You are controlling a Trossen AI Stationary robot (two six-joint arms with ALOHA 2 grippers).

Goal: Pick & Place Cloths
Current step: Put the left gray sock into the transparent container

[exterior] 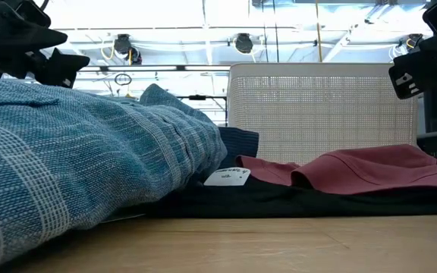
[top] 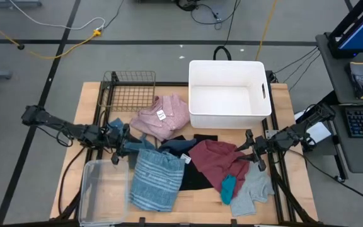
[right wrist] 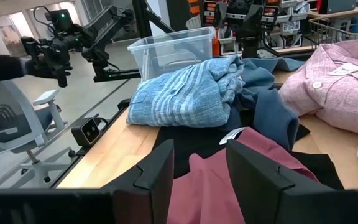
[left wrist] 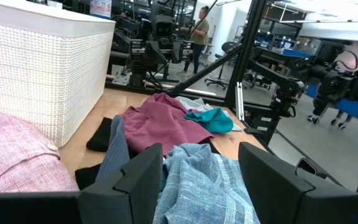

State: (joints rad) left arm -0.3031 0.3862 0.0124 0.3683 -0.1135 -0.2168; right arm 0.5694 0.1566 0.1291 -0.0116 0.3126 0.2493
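Cloths lie in a heap on the wooden table (top: pixel 295 183): a pink shirt (top: pixel 164 116) with a white tag, a blue striped piece (top: pixel 155 180), a dark blue one (top: pixel 176 146), a black one (top: pixel 195 175), a maroon one (top: pixel 214 161), a small teal one (top: pixel 228 188) and a grey one (top: pixel 254 192). My left gripper (top: pixel 126 150) hangs open and level over the blue striped piece's left end (left wrist: pixel 197 186). My right gripper (top: pixel 249 151) hangs open and level above the maroon piece's right edge (right wrist: pixel 197 186). Neither has anything between its fingers.
A white bin (top: pixel 229 94) stands at the far right of the table. A wire basket (top: pixel 131 88) stands at the far left. A clear plastic tub (top: pixel 103 189) sits at the near left. A person stands in the room beyond (left wrist: pixel 199 34).
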